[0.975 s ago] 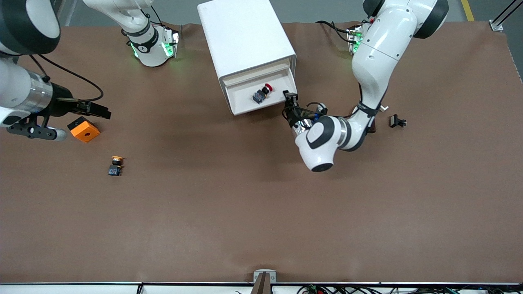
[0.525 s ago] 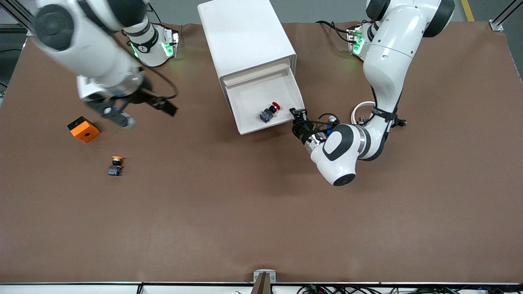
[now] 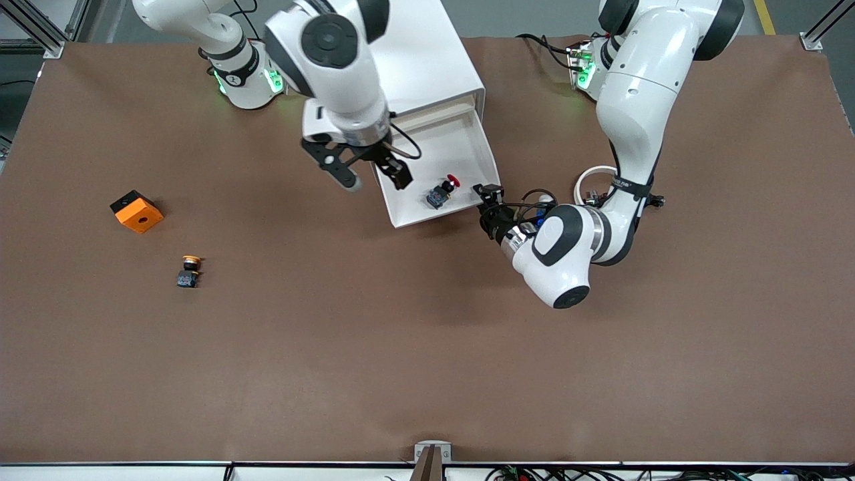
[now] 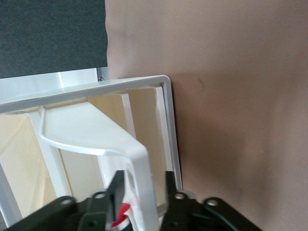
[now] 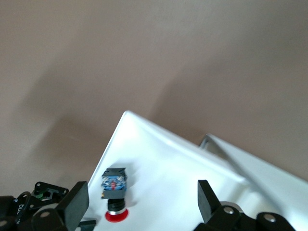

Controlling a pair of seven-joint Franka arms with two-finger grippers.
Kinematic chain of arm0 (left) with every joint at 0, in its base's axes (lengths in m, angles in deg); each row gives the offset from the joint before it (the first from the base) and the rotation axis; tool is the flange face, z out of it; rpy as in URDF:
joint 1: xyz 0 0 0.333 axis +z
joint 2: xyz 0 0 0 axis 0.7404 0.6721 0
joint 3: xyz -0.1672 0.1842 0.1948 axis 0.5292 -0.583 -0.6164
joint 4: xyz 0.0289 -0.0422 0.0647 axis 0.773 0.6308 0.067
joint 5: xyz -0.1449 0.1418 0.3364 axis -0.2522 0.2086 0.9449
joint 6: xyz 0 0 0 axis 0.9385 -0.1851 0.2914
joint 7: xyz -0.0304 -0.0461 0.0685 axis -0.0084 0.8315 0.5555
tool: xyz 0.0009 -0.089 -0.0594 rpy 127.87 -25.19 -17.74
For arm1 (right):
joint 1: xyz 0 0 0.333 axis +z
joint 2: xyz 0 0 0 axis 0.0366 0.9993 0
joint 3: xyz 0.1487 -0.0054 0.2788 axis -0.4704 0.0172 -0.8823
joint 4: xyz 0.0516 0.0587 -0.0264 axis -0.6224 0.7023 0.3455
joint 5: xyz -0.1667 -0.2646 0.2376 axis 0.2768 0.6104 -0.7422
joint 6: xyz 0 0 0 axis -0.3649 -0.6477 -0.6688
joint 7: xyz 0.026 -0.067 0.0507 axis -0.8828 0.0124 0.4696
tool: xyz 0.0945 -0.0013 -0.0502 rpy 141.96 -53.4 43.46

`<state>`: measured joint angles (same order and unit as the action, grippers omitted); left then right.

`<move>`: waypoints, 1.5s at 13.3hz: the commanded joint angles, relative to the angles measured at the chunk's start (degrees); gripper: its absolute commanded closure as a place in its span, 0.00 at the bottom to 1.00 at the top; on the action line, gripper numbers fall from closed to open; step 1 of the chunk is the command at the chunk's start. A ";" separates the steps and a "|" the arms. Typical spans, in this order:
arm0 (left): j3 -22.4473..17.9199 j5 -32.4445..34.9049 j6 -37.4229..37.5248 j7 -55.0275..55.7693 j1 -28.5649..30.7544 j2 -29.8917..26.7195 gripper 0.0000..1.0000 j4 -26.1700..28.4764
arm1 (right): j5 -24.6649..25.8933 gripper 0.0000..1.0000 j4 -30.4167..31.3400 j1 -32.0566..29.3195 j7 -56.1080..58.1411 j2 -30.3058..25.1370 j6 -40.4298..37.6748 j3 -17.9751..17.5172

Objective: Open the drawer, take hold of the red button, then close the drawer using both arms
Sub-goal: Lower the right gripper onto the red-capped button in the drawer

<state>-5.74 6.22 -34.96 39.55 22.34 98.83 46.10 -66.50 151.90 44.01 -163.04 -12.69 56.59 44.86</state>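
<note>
The drawer (image 3: 467, 150) is pulled out of the white cabinet (image 3: 434, 60). The button (image 3: 443, 192) lies on its side in the drawer, with its red cap toward the left arm's end of the table. My left gripper (image 3: 489, 192) is opening on the drawer's front wall at its corner; the wall (image 4: 139, 159) stands between the fingers (image 4: 115, 190). My right gripper (image 3: 373, 175) is open and hangs over the drawer's corner toward the right arm's end. In the right wrist view the button (image 5: 114, 185) lies on the tray (image 5: 168, 163) between the wide-open fingers (image 5: 78, 202).
An orange cube with a hole (image 3: 137, 212) and a like button with a yellow-orange cap (image 3: 190, 270) lie on the brown table toward the right arm's end. A small black part (image 3: 656, 198) shows beside the left arm.
The right arm has swung from its end of the table to over the drawer. The left gripper has pulled the drawer farther out, and the button has come along with it.
</note>
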 commanded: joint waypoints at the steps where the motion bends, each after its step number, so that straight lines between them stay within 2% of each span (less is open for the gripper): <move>1: -0.82 -0.58 -0.10 -0.44 -0.58 0.57 0.00 -1.35 | 2.76 0.00 -1.26 2.99 -6.93 3.93 3.65 0.78; 6: -0.29 -0.84 -0.19 -2.09 1.61 -0.04 0.00 -2.30 | 4.88 0.00 -3.36 5.63 -9.24 10.26 7.27 0.78; 9: -0.29 -0.49 -0.36 -10.95 1.88 -1.62 0.00 -2.93 | 5.05 0.00 -5.74 6.16 -9.06 12.98 7.27 0.78; 13: -0.90 0.12 -0.36 -30.09 1.88 -4.25 0.00 -2.84 | 6.46 0.00 -6.80 6.69 -8.54 15.10 7.27 0.78; 16: -0.38 9.15 -2.45 -43.55 1.35 -5.57 0.00 -2.93 | 6.90 0.00 -6.80 6.86 -8.45 15.89 8.32 0.78; 18: -0.46 13.64 -9.29 -51.81 1.18 -7.16 0.00 -2.75 | 6.64 0.00 -6.80 6.78 -8.27 16.16 8.41 0.78; 20: -0.38 16.28 -14.40 -54.83 1.18 -7.25 0.00 -2.58 | 6.11 0.00 -6.89 6.86 -8.27 16.33 9.20 0.70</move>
<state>-5.94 19.51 -45.31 -11.58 24.01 93.10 42.41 -60.90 146.65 50.05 -171.10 2.57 65.47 45.03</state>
